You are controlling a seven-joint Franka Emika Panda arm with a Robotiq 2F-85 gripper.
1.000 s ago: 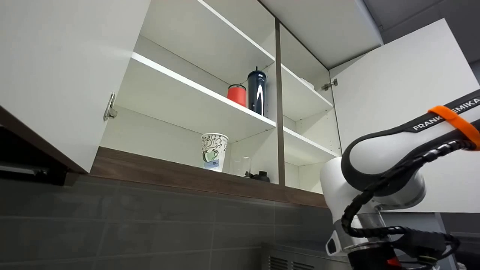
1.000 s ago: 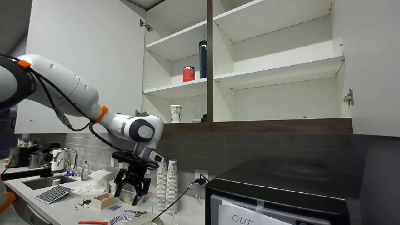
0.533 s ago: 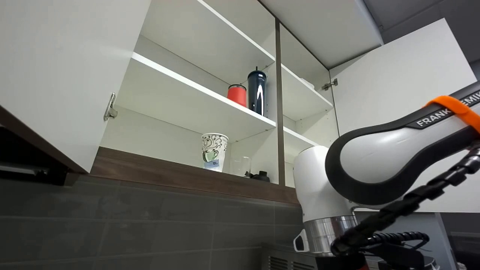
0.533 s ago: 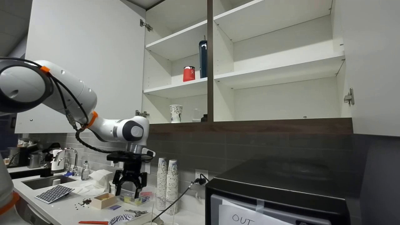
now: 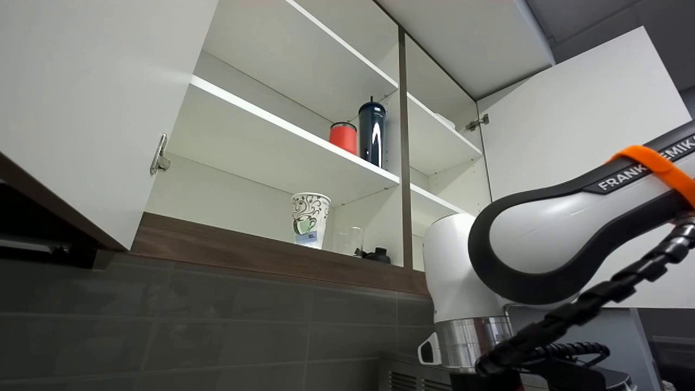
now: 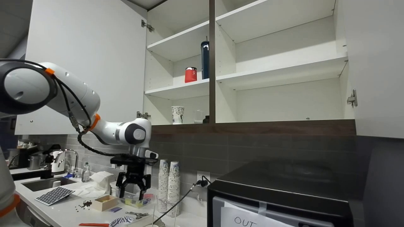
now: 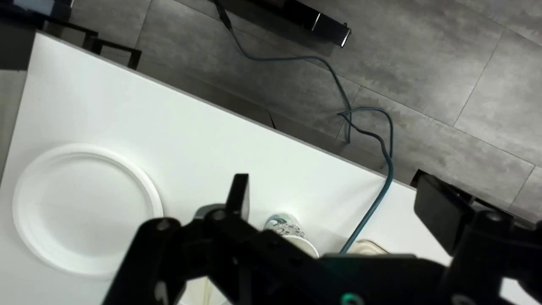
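Above the white countertop (image 7: 190,140), your gripper (image 7: 337,201) hung with fingers spread; below, the wrist view showed a patterned paper cup (image 7: 284,224) and, farther left, a white plate (image 7: 87,207).

a kitchen, with sink (image 6: 40,186), faucet (image 6: 76,162) and wall cabinets (image 6: 281,127)

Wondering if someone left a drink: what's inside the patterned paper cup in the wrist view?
Only a pale patch inside the patterned paper cup shows. The robot's spread black fingers hide the rest in this view, so whether the cup holds any drink cannot be told.
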